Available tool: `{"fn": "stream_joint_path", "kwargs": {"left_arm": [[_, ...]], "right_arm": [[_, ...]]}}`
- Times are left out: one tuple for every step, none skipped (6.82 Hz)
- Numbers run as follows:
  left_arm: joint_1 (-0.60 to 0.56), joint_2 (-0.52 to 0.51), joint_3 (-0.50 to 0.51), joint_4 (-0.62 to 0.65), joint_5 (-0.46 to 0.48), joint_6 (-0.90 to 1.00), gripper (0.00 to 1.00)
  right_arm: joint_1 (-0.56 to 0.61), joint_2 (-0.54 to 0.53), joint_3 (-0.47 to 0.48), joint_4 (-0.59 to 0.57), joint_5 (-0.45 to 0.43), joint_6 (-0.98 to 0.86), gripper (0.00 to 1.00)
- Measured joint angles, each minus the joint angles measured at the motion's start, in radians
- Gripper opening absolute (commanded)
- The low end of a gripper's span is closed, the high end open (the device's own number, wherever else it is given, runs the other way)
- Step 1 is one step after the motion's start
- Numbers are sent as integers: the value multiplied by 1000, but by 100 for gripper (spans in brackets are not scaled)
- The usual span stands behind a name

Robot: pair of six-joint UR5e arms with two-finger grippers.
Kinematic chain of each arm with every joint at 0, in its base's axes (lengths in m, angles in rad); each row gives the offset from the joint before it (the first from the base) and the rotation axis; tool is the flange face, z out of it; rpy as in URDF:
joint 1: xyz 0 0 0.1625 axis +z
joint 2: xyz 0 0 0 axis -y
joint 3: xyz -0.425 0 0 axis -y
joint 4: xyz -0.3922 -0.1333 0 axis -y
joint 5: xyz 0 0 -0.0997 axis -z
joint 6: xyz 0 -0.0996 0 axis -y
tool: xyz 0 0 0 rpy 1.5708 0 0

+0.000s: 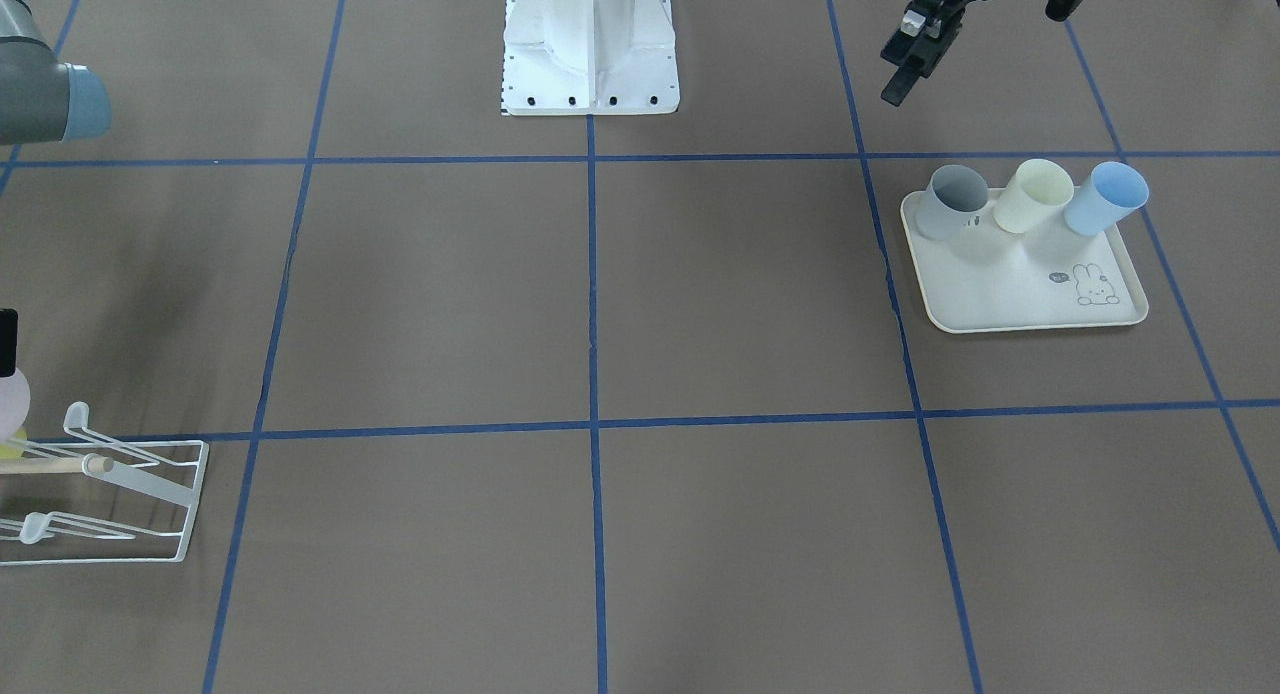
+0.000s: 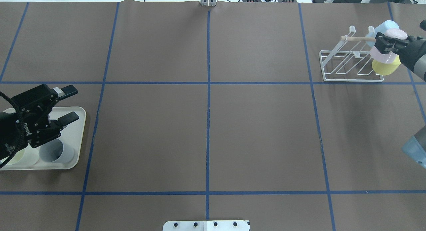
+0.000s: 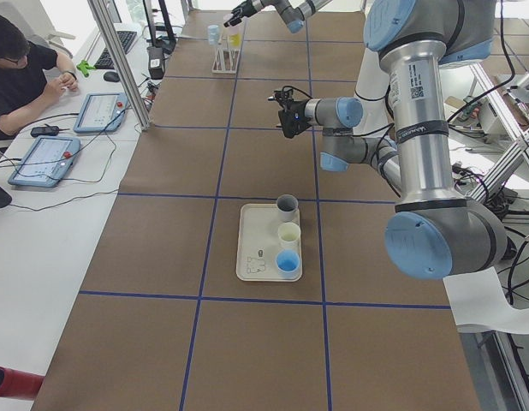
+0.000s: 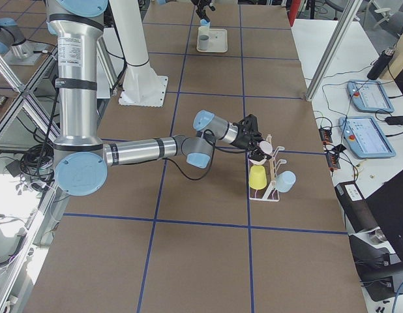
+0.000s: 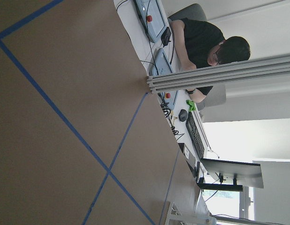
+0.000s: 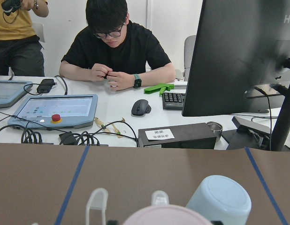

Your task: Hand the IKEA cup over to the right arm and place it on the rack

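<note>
Right gripper is clamped on the pink cup over the rack, just above the yellow cup there. Looks like light, stiff, slick plastic: pinch mid-wall. Left gripper, well away from the rack, hangs spread, empty.

Bright, even, diffuse light from overhead; desk matte brown, evenly lit. One broad soft shadow smudge on desk on robot's side of rack, edges feathered. Right wrist view: pink cup at rack, hard against lens, blurred and cropped; person beyond rack sharp. Left wrist view: window blown out white.
</note>
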Motion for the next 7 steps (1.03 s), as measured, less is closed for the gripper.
{"fn": "stream_joint_path", "kwargs": {"left_arm": [[0,0,0,0,0,0,100],[0,0,1,0,0,0,100],[0,0,1,0,0,0,100],[0,-1,2,-1,0,-1,100],[0,-2,4,-1,0,-2,100],[0,-4,6,-1,0,-2,100],[0,-4,6,-1,0,-2,100]], "right_arm": [[-9,3,-1,0,-1,0,0],[-13,6,-1,0,-1,0,0],[-14,7,-2,0,-1,0,0],[-14,8,-7,0,-1,0,0],[-16,9,-17,2,-1,0,0],[-17,10,-25,3,-2,1,0],[-18,11,-28,3,-1,1,0]]}}
